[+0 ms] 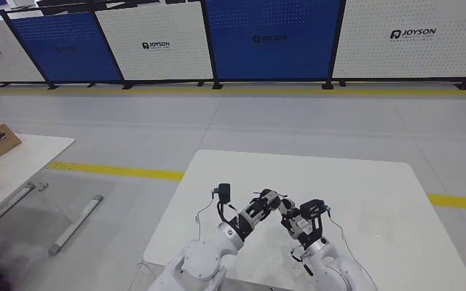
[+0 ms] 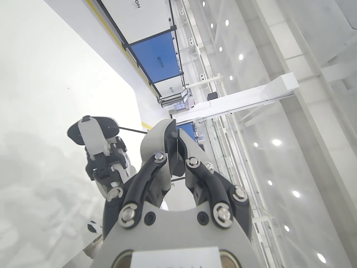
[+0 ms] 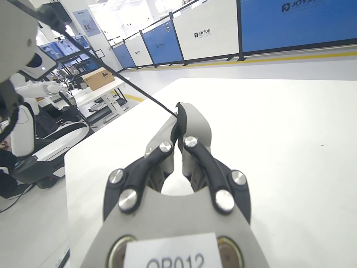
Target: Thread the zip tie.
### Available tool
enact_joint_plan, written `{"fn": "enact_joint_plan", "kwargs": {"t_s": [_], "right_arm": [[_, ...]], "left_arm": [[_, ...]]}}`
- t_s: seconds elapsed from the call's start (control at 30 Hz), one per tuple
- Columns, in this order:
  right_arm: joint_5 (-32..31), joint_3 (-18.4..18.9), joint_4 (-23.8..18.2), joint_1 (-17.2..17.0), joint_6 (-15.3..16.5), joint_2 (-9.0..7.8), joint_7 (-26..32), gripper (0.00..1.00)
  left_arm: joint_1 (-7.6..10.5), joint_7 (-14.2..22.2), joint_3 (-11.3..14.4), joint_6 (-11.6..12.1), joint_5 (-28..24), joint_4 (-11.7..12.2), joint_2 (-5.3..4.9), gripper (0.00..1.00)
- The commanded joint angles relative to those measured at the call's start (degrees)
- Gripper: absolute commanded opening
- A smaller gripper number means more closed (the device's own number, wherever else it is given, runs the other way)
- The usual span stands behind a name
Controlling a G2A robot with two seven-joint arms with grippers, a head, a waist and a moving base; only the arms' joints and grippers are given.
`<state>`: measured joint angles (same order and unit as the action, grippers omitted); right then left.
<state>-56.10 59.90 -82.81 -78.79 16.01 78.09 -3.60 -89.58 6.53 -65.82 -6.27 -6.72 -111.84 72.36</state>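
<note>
A thin black zip tie [image 3: 117,75] is stretched in the air between my two grippers, well above the white table [image 1: 349,182] near its front edge. The right gripper [image 3: 178,118] is shut on one end of the strap. From there the strap runs up to a thicker black part beside the left gripper [image 3: 16,23]. The left gripper [image 2: 176,140] is shut, with a sliver of the black tie edge-on between its pads. Its wrist view shows the right gripper [image 2: 92,129] close by and the strap [image 2: 134,130] leading across. In the top view both grippers meet at the zip tie [image 1: 280,199].
The white tabletop stretches bare beyond and to the right of the arms. A second table with a cardboard box [image 3: 98,81] stands off to the left across the floor. Blue and white partition panels [image 1: 269,36] line the back.
</note>
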Motion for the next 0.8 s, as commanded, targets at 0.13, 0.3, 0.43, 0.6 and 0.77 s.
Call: {"fn": "enact_joint_plan", "kwargs": {"t_s": [0.13, 0.3, 0.43, 0.6, 0.77], "right_arm": [[1.2, 5.1, -3.5, -3.7, 1.7, -0.92, -6.9, 1.0], [3.5, 12.3, -10.0, -10.1, 3.5, -2.34, -11.1, 1.0], [6.7, 17.4, -13.7, -14.6, 3.5, -3.49, -14.0, 1.0], [10.7, 22.2, -14.7, -18.8, 3.5, -4.48, -19.5, 1.0], [10.7, 22.2, -14.7, -18.8, 3.5, -4.48, -19.5, 1.0]], "left_arm": [[1.02, -1.5, -0.7, -1.0, -1.9, 2.2, 0.14, 0.0], [1.35, -2.5, -2.1, -2.2, -2.5, 4.1, 0.07, 0.0], [2.35, -3.4, -2.4, -3.2, -3.2, 6.6, 0.18, 0.0], [4.75, -6.9, -2.5, -4.7, -3.6, 11.3, 0.56, 0.0], [6.08, -7.6, -1.7, -5.7, -4.1, 13.5, 0.84, 0.0]]}}
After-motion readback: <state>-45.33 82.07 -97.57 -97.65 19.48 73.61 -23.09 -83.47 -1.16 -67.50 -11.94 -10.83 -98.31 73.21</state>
